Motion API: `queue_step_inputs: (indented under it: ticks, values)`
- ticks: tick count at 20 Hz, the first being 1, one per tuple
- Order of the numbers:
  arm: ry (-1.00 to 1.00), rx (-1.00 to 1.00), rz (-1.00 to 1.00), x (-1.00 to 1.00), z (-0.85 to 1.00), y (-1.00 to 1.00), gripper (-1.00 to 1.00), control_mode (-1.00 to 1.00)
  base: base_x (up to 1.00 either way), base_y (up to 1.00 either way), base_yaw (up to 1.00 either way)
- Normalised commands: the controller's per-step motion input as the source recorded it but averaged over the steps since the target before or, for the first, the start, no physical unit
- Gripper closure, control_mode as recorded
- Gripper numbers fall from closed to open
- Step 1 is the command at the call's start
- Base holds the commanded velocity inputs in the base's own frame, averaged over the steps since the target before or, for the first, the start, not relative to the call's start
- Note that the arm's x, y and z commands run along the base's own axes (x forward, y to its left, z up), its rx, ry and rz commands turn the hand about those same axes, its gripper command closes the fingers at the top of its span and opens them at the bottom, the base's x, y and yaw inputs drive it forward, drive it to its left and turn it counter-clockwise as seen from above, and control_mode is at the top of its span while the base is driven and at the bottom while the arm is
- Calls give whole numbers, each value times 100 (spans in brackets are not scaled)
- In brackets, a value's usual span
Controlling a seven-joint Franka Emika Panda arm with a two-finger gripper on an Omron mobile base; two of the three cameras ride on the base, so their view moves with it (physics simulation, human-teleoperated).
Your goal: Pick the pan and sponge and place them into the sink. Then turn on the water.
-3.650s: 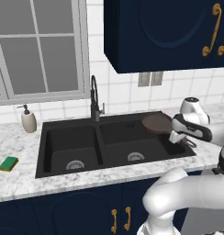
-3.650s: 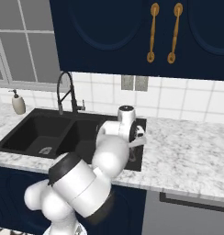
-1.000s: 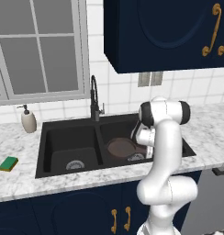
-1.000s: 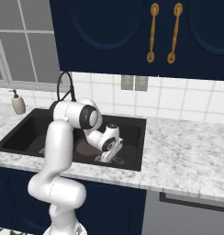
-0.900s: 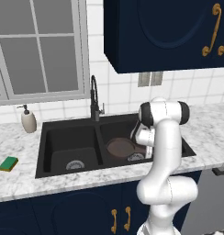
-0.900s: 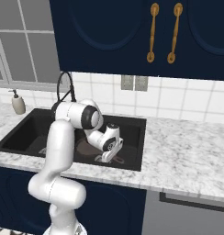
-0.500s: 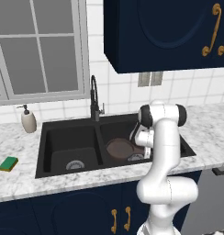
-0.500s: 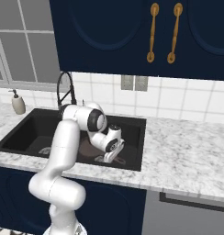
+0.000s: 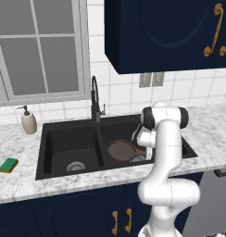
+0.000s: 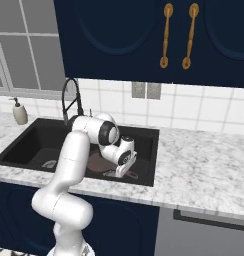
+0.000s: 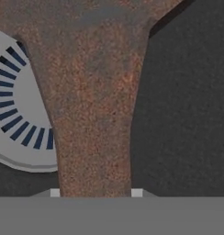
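The reddish-brown pan [image 9: 121, 149] lies low in the right basin of the black sink [image 9: 46, 152], over the silver drain [image 11: 17, 114]. My gripper [image 9: 141, 151] reaches down into that basin and is shut on the pan's long handle [image 11: 95, 114], which runs up between the fingertips [image 11: 54, 193] in the hand view. From the right side, the pan [image 10: 96, 162] shows partly behind the arm, with the gripper [image 10: 121, 172] at its handle end. The green sponge [image 9: 9, 165] sits on the counter left of the sink. The black gooseneck faucet [image 9: 95, 99] stands behind the divider.
A cream soap dispenser [image 9: 28, 121] stands at the sink's back left corner, also seen from the right base [image 10: 19, 112]. Marble counter [image 10: 204, 165] stretches to the right of the sink. Dark blue cabinets [image 9: 166, 32] hang above.
The pan, held over the sink a few seconds ago, has been carried down into the right basin. Over the last second the hand only shifted slightly.
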Motion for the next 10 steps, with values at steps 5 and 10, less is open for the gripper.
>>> queue_step_inputs:
  ticks: [5, 10]
  values:
    - [0, 0, 0, 0, 0, 0, 100, -100, 0, 0, 0]
    - [0, 0, 0, 0, 0, 0, -100, -100, 0, 0, 0]
